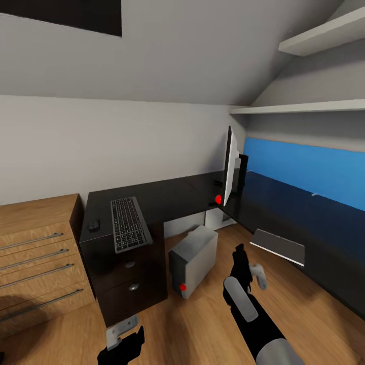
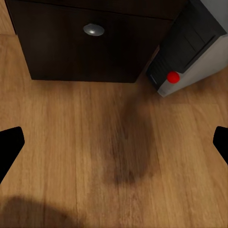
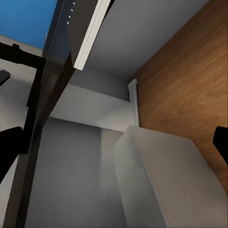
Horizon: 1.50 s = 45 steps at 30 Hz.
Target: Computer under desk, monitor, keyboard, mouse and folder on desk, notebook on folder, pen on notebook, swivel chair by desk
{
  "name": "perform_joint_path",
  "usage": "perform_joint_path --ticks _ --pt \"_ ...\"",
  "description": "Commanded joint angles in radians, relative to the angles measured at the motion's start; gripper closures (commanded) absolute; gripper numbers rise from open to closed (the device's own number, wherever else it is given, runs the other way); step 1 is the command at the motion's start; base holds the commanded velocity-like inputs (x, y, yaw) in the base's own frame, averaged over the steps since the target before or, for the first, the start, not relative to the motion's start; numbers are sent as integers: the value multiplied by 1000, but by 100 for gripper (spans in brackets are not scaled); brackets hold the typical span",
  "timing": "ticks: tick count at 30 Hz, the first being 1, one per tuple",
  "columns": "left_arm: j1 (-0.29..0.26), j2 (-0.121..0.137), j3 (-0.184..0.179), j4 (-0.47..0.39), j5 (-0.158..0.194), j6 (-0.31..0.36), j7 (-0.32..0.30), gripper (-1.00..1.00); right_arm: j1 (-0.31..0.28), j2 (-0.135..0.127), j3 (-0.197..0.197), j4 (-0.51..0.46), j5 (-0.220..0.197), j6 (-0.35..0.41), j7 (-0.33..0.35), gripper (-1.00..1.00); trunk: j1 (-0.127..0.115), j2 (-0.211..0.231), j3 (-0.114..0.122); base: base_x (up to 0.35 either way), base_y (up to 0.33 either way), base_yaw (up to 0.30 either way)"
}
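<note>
My right claw (image 1: 249,271) hangs spread and empty just beside the light grey boxy computer tower (image 1: 194,261), with the thin grey notebook (image 1: 279,245) close on its other side. My left claw (image 1: 121,338), also spread with nothing between its tips, hovers over the wooden floor (image 2: 95,142) in front of the glossy black desk (image 1: 167,197), whose top carries the slim black-keyed keyboard (image 1: 130,223), the small black mouse (image 1: 94,225) and the flat black monitor (image 1: 230,167) beyond.

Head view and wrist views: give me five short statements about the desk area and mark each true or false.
1. The keyboard lies on the desk. True.
2. The mouse sits between the keyboard and the monitor. False: it lies on the keyboard's far side from the monitor, near the wooden cabinet.
3. The computer stands on the desk top. False: it stands on the wooden floor beside the desk drawers.
4. The right gripper holds the grey notebook. False: nothing shows between its spread fingers, and the notebook sits apart from it.
5. The left gripper is open above bare floor. True.
</note>
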Motion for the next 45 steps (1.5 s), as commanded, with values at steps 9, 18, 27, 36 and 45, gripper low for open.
perform_joint_path --ticks 9,18,27,36,45 --pt "0 0 -1 -2 7 2 6 -100 78 -1 2 -133 -14 -4 -3 -100 0 0 -1 0 0 0" --pt "0 0 -1 -2 7 2 6 -100 98 -2 1 -180 -105 -4 -3 -100 0 0 -1 0 0 0" --pt "0 0 -1 -2 7 2 6 -100 152 -9 2 -280 -137 -6 -2 -100 0 0 -1 0 0 0" --pt "0 0 -1 -2 7 2 6 -100 171 -10 1 -310 -166 -12 -1 -100 0 0 -1 0 0 0" --pt "0 0 -1 -2 7 2 6 -100 175 -11 0 -366 -179 -73 31 -100 0 0 -1 0 0 0"
